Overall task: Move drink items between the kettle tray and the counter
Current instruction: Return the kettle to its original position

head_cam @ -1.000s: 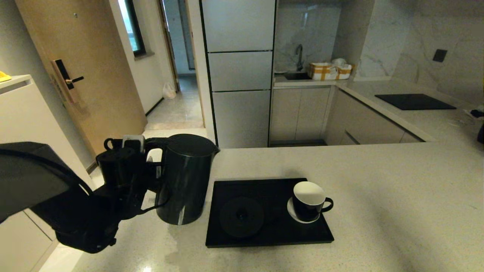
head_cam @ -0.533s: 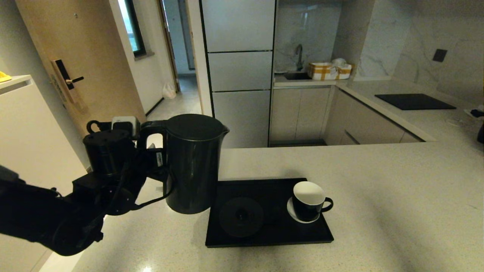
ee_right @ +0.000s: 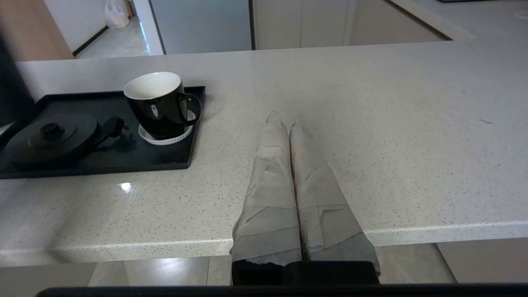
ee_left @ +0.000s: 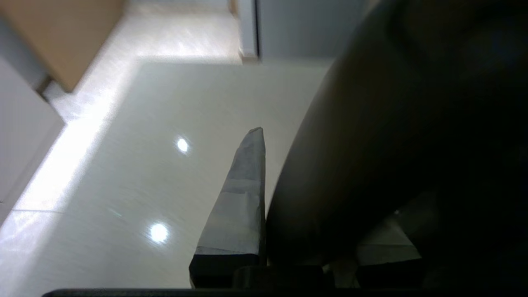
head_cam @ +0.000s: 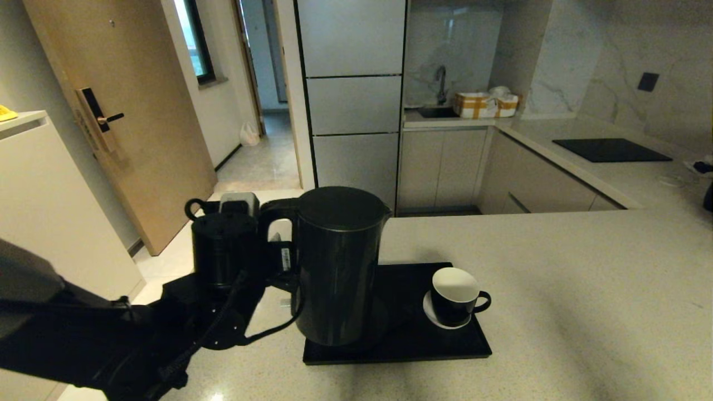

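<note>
Left gripper (head_cam: 277, 253) clamps the kettle (head_cam: 338, 267) by its handle, body hanging just beyond the fingers, over the tray (head_cam: 445, 348).

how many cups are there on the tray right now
1. The cup stands on a white saucer at the right end of the tray. The kettle blocks part of the tray's left end, so another could be hidden.

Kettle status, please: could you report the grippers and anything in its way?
Left gripper shut on kettle handle, above tray. Right gripper shut, parked. Cup beside; path clear.
</note>
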You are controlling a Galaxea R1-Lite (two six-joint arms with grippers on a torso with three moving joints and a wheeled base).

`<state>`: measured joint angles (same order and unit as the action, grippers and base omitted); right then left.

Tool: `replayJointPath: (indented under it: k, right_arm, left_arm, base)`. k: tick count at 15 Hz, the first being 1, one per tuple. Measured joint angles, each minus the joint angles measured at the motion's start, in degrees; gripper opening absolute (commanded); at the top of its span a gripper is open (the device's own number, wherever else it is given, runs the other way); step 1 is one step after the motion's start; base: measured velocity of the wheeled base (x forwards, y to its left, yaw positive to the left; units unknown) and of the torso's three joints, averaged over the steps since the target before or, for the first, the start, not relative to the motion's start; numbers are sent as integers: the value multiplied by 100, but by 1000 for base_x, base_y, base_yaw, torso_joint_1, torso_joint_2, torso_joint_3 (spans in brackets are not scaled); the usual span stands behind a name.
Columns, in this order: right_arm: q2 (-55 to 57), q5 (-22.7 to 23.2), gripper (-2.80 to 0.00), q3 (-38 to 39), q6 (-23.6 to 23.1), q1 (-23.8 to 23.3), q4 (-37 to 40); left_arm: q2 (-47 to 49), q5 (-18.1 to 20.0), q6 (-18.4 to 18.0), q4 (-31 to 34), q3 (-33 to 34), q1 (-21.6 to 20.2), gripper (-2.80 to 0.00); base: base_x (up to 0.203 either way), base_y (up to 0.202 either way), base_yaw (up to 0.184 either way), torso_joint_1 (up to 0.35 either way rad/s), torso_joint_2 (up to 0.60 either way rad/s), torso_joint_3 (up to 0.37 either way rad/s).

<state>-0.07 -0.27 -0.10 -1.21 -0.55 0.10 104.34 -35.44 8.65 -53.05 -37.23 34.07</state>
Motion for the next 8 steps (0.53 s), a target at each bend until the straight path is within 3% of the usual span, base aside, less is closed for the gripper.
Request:
replayJointPath:
  k: [8]
  right_arm:
    - [0, 0, -280, 0, 2, 2, 0]
  left_arm:
    - [938, -86, 94, -177, -325, 119, -280]
  base:
    - [0, 0, 0, 0, 0, 0]
